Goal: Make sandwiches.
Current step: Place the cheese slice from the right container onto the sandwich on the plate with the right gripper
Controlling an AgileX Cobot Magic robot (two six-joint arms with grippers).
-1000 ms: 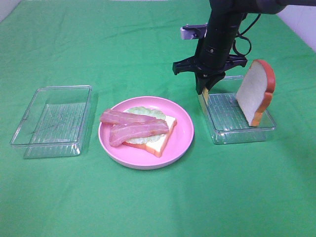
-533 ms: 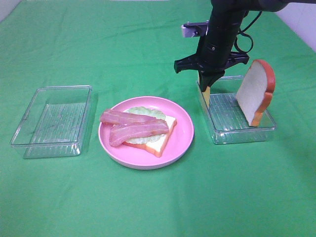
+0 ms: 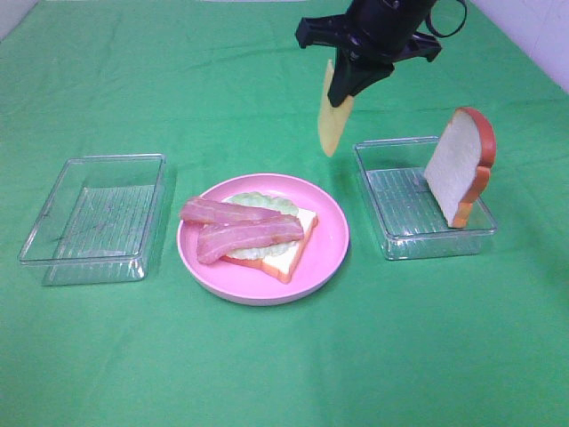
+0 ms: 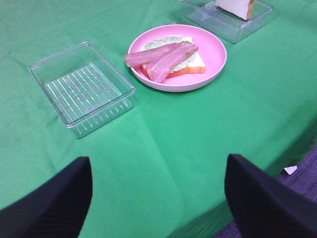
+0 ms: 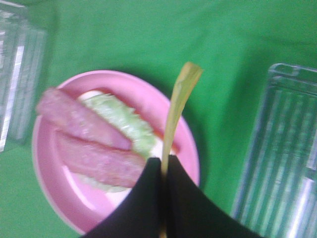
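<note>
An open sandwich (image 3: 267, 245) lies on the pink plate (image 3: 332, 240): a white bread slice, pale lettuce (image 3: 258, 201) and two bacon strips (image 3: 240, 233). My right gripper (image 3: 343, 94) hangs high above the table, between the plate and the right tray, shut on a yellow cheese slice (image 3: 329, 129) that dangles edge-on. In the right wrist view the cheese (image 5: 178, 101) sticks out of the shut gripper (image 5: 161, 166) over the plate (image 5: 189, 148). Another bread slice (image 3: 459, 165) leans upright in the right tray (image 3: 391, 247). My left gripper (image 4: 158, 198) is open, high and well short of the plate (image 4: 216, 55).
A clear plastic tray (image 3: 93, 218) with nothing in it sits left of the plate. Green cloth covers the table. In the left wrist view the table's edge (image 4: 277, 158) drops away on the near right, and the left tray (image 4: 81, 87) lies ahead.
My right gripper has shut on the cheese slice, lifted it out of the right tray and carried it up and to the left. The left arm has not moved.
</note>
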